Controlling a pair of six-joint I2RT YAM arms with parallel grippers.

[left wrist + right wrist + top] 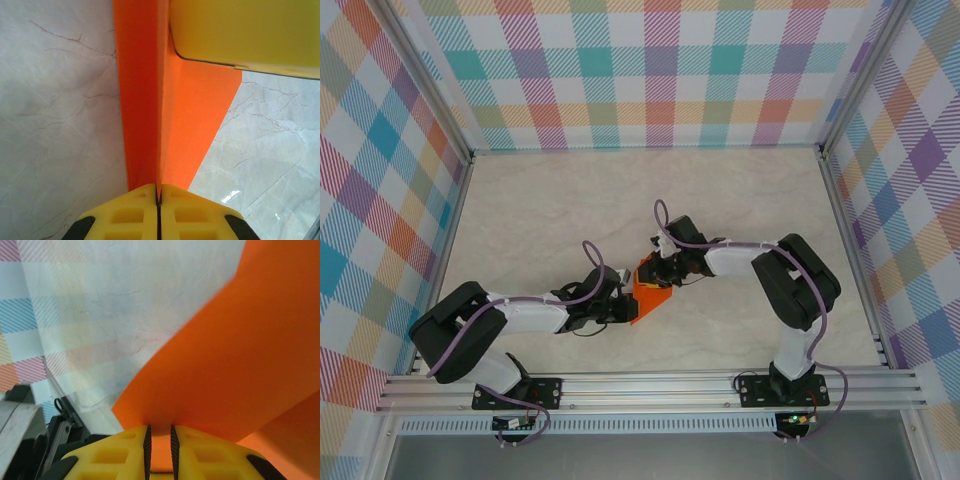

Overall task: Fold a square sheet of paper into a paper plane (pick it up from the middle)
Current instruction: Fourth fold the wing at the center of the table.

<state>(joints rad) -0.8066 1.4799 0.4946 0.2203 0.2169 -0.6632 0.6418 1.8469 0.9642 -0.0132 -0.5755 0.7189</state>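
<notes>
The square sheet of paper [651, 294], bright orange and folded into a creased wedge, is held up near the table's middle between the two arms. My left gripper [627, 301] comes at it from the left. In the left wrist view its yellow jaws [158, 192] are shut on the paper [190, 115] along the centre crease, with a flap spreading to each side. My right gripper [665, 272] meets the paper from the upper right, and one of its yellow fingers [245, 30] lies over the right flap. Its jaws [159, 429] stand a narrow gap apart, with the paper [230, 365] across the tips and showing through the gap.
The pale marble tabletop [620, 200] stretches behind and beside the paper. Checkered walls enclose three sides, with metal posts at the corners. An aluminium rail [650, 385] carrying both arm bases runs along the near edge.
</notes>
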